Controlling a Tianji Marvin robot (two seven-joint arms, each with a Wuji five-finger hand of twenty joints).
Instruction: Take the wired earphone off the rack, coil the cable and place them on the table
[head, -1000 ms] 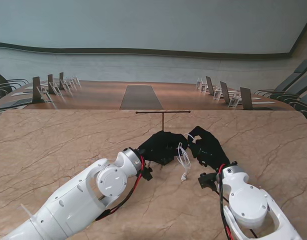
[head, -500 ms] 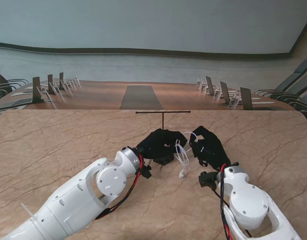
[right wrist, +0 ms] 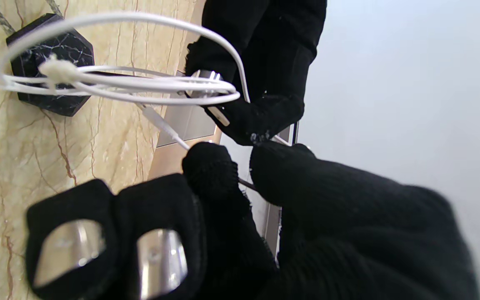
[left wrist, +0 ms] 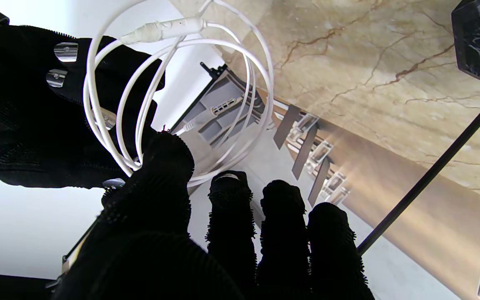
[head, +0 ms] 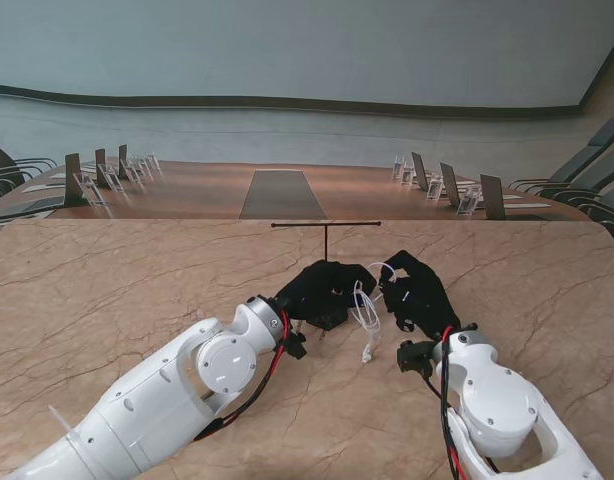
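Observation:
The white earphone cable (head: 365, 308) hangs in loops between my two black-gloved hands, and one end dangles toward the table (head: 368, 352). My left hand (head: 322, 290) is partly open on the coil (left wrist: 181, 104), with its thumb (left wrist: 165, 166) pressed on the strands. My right hand (head: 414, 292) pinches the cable (right wrist: 119, 87) between thumb and forefinger (right wrist: 211, 171). The black T-shaped rack (head: 325, 226) stands just beyond the hands, its bar bare. Its dark marble base (right wrist: 50, 62) sits on the table under the coil; the left hand partly hides it in the stand view.
The beige marble table (head: 127, 290) spreads wide on both sides of the hands. The rack's thin post (left wrist: 431, 179) runs close beside my left fingers. A conference table with chairs and name stands (head: 277, 190) lies beyond the far edge.
Both hands have barely moved with the cable. A small loop now shows at the right hand's fingertips. The dangling end stays near the same spot.

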